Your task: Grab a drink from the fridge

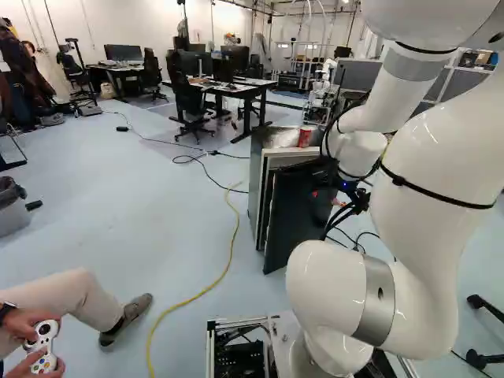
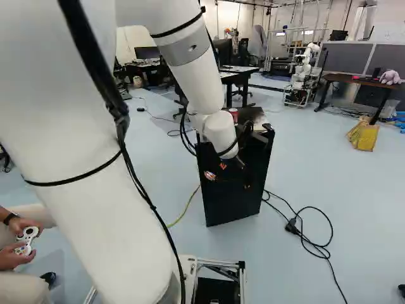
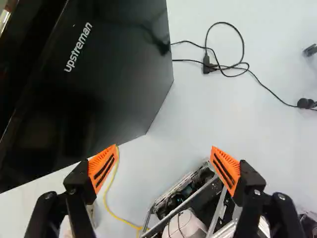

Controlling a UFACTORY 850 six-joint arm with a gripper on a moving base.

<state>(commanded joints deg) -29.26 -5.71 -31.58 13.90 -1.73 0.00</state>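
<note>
1. Arm [image 1: 429,150]: reaches forward from the base and bends down in front of the fridge, presumably to bring the gripper level with the door.
2. Fridge [image 1: 254,177]: stands upright on the floor ahead. Its drink shelves cannot be seen.
3. Door [image 1: 295,220]: dark front panel, a pale edge showing behind it in the left base view. Probably ajar; if so, pulling it wider is the likely step in hand, with the drink still to fetch.
4. Black cord [image 3: 242,49]: loops on the floor beside the fridge, likely its power lead. Worth keeping clear of the wheels.
5. Gripper [image 3: 164,153]: fingers spread wide, nothing between them; orange pads [image 3: 103,168] face each other, ready to take an edge. Contact with the door: cannot tell.
6. Red can [image 1: 305,137]: on the fridge top, perhaps simply set down there. Any drink inside is hidden.
</note>
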